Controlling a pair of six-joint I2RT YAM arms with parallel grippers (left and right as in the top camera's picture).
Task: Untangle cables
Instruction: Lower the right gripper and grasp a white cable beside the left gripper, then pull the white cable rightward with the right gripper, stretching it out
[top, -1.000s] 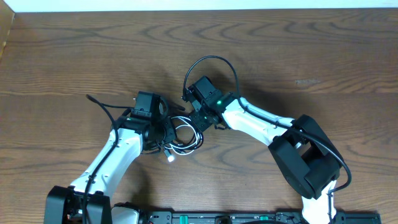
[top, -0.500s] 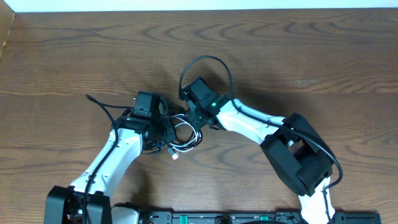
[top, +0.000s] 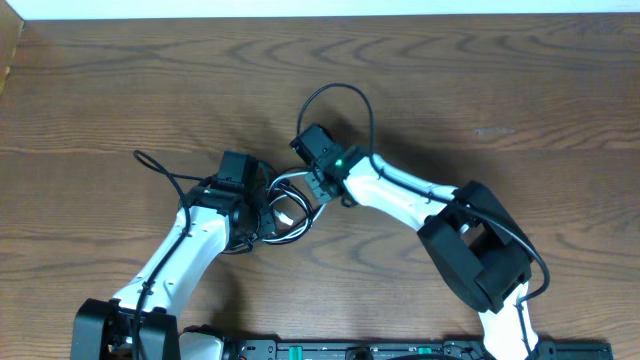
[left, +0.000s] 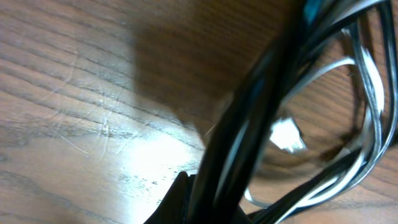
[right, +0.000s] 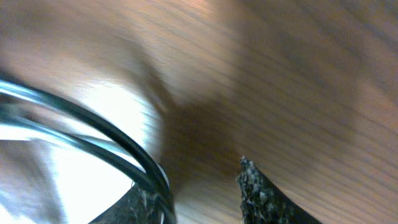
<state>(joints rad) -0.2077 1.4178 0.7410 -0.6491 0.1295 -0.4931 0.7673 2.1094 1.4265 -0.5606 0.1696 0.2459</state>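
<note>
With the left fingers (left: 177, 205) clenched on the cables (left: 249, 143), hook only one loop with the parted right fingers (right: 261, 196) and pull apart slowly along the worktop (top: 450, 80).

a brown wood-grain counter (top: 500, 80) lies under both end effectors and spreads out on every side of them. well beyond the right end effector (top: 315, 188), a white strip (top: 320, 7) borders its far edge. a tan edge (top: 8, 55) shows far outward from the left end effector (top: 262, 203).
</note>
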